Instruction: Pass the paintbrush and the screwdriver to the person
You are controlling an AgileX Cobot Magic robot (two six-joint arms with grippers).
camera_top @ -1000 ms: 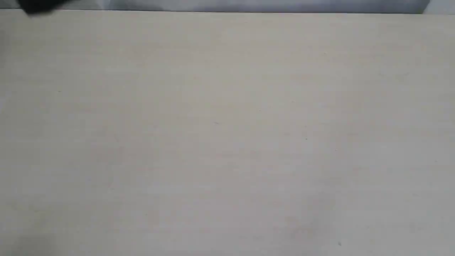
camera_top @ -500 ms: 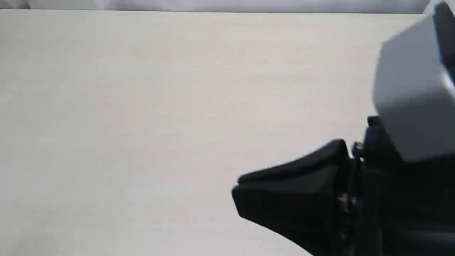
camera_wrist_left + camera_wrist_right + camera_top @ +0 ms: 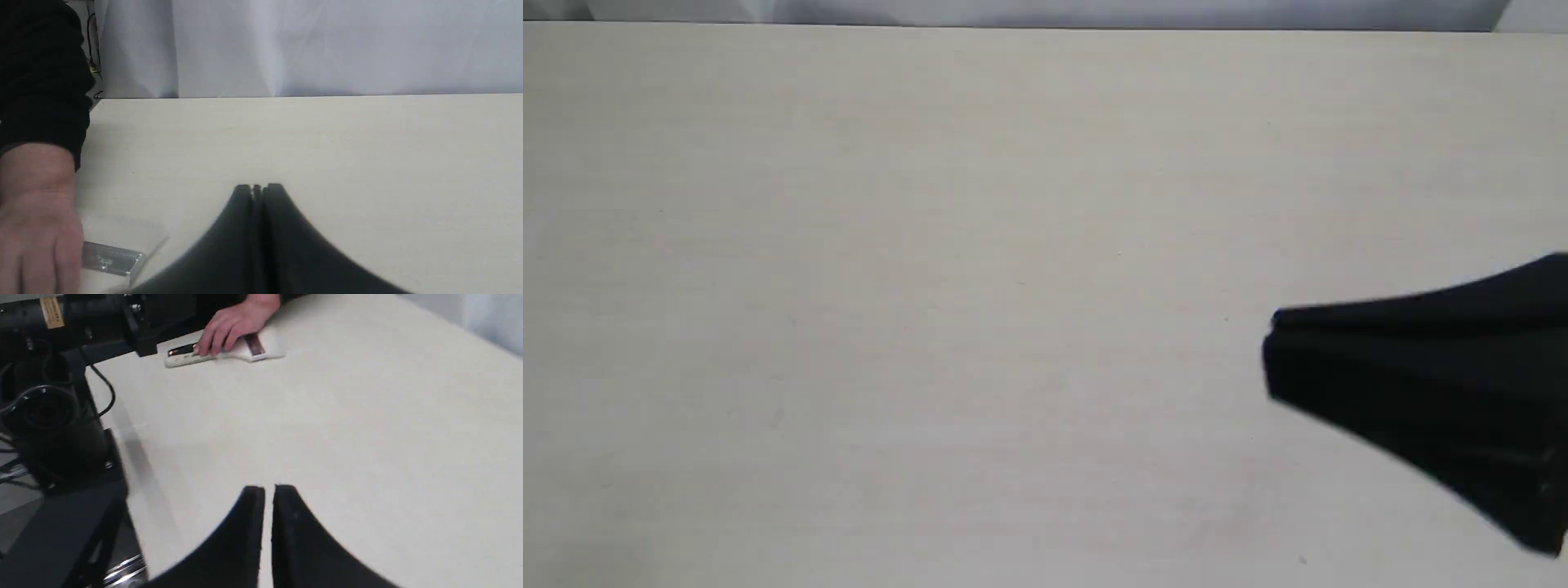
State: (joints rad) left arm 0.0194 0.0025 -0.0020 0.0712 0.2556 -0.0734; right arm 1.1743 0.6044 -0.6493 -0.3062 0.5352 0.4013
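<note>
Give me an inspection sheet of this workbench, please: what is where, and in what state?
Surface: pale table, faint specks only.
Job's things: paintbrush and screwdriver lie together near the table's edge, under a person's hand.
Clutter: nothing seen.
End effectors: left end effector shut, empty; right end effector all but shut with a thin gap, empty. Both are away from the tools.
Cables: black cables loop beside the black arm base.
Surroundings: pale curtain behind the table.
</note>
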